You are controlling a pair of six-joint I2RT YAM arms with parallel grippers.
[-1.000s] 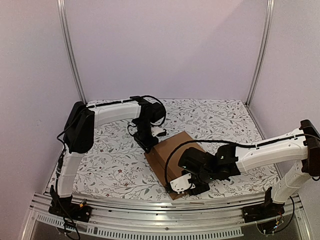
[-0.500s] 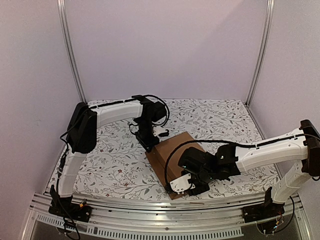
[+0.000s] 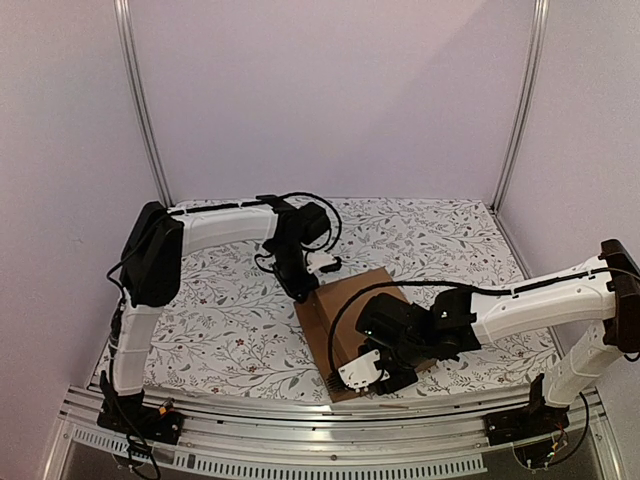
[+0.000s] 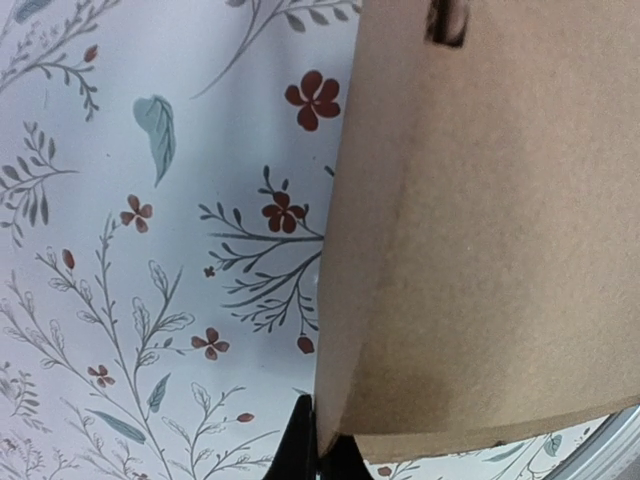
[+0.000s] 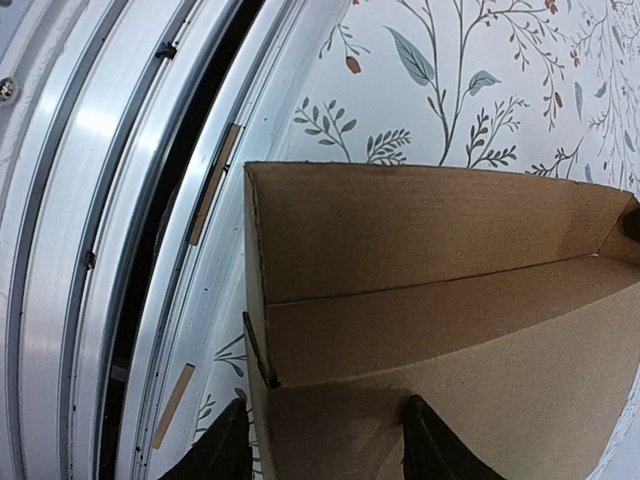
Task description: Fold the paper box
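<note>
On the flowered cloth (image 3: 220, 320), near its front edge, lies the box (image 3: 350, 298), its walls partly raised. At the far left corner of the box stands the left gripper (image 3: 303, 293), closed, with its tips against the cardboard edge; I cannot tell whether it pinches the wall. The right gripper (image 5: 328, 445) stands with fingers apart across the near end wall, one finger outside and one inside. The right wrist hides this end from above. A metal rail (image 5: 80, 250) runs just beside that end.
</note>
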